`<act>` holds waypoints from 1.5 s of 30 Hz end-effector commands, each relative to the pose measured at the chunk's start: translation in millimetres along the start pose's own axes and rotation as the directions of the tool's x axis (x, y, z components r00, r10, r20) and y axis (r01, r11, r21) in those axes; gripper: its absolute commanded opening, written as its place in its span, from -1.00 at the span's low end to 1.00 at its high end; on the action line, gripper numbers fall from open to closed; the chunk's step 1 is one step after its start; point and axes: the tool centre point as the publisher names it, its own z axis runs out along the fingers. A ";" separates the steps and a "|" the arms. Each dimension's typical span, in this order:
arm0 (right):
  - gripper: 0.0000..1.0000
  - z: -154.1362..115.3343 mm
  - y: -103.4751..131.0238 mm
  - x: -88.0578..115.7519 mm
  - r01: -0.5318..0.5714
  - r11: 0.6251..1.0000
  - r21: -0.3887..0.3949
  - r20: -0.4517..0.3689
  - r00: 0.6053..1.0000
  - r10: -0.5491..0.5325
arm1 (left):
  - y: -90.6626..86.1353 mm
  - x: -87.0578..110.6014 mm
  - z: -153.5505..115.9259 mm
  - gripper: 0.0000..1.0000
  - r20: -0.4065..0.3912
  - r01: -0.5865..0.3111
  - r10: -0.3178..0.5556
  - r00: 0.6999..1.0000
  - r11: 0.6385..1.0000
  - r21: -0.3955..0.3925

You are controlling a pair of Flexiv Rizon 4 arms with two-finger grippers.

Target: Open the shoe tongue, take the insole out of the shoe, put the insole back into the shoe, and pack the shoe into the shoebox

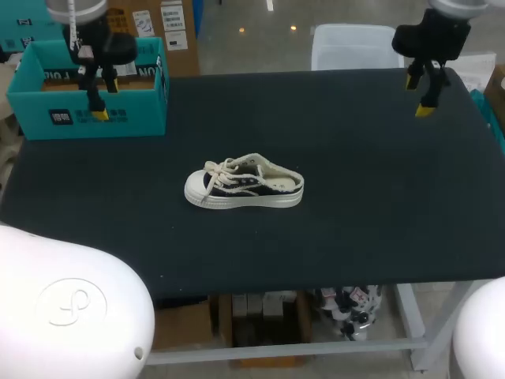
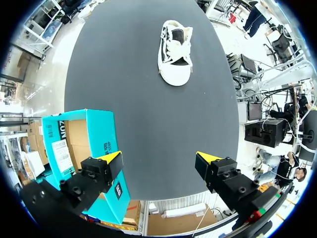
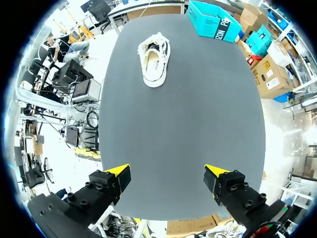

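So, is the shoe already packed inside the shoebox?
No, the shoe lies in the middle of the table, apart from the shoebox at its far left corner.

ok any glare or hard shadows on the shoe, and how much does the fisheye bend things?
Head view: light is even, the shoe casts only a faint shadow on the matte black table, and there is no glare. Left wrist view: the table edges bow strongly, and the shoe's white toe is bright against the dark top. Right wrist view: same bowing, with shoe and shoebox squeezed toward the far end.
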 end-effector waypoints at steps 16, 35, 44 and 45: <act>1.00 57.2 68.5 30.0 -0.034 0.944 -0.328 0.029 0.999 0.046 | -44.7 20.2 2.2 1.00 0.012 -0.069 0.069 0.998 0.996 0.053; 1.00 91.4 98.3 39.9 -0.106 0.879 -0.465 -0.025 0.994 0.106 | -72.3 29.6 4.8 1.00 -0.068 0.162 -0.158 0.985 0.985 0.057; 1.00 91.4 98.3 39.9 -0.106 0.879 -0.465 -0.025 0.994 0.106 | -72.3 29.6 4.8 1.00 -0.068 0.162 -0.158 0.985 0.985 0.057; 1.00 92.1 98.2 38.8 -0.109 0.875 -0.471 -0.019 0.993 0.114 | -75.9 29.8 5.6 1.00 -0.073 0.205 -0.201 0.977 0.978 0.042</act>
